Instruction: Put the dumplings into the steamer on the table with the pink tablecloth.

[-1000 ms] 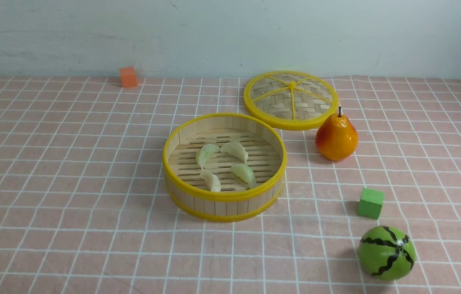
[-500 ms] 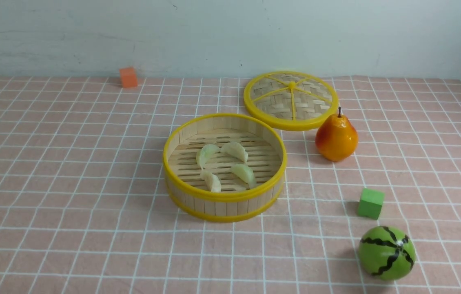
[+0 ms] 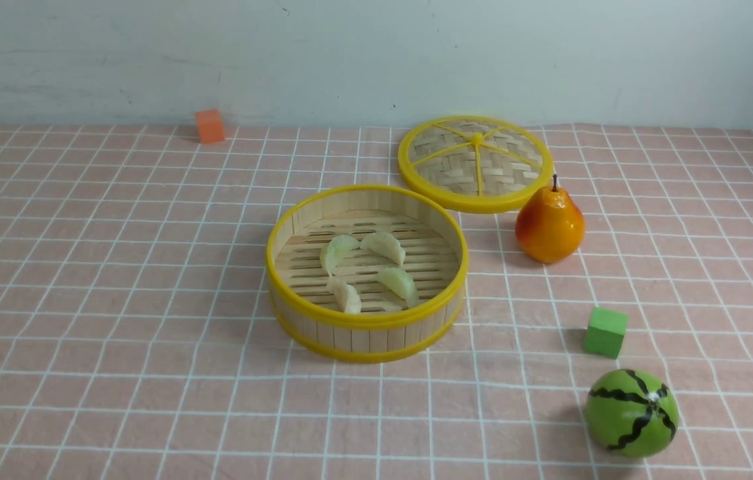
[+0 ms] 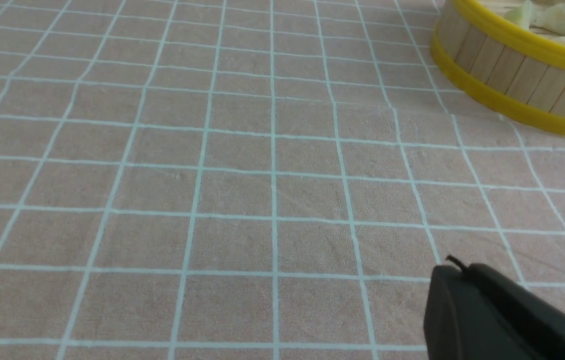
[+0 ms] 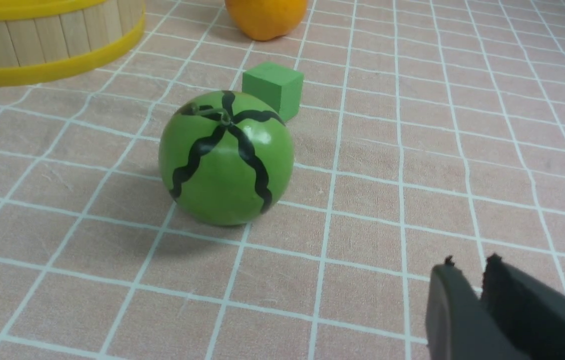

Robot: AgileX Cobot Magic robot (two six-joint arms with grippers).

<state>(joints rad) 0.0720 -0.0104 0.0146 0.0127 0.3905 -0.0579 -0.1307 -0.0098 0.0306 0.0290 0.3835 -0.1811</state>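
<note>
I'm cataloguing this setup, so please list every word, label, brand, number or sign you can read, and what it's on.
There are none: no writing shows on the steamer, dumplings, lid, pear, cubes or toy watermelon.

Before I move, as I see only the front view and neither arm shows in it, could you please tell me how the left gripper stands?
Observer: The left gripper is shut, with nothing in it.
Operator: Thank you. Is the right one shut as well?
Observer: No, the right gripper is slightly open, with a narrow gap between its fingertips and nothing held there.
Operator: And could you tell me whether it is touching the melon?
Observer: It is not; tablecloth shows between it and the melon.
</note>
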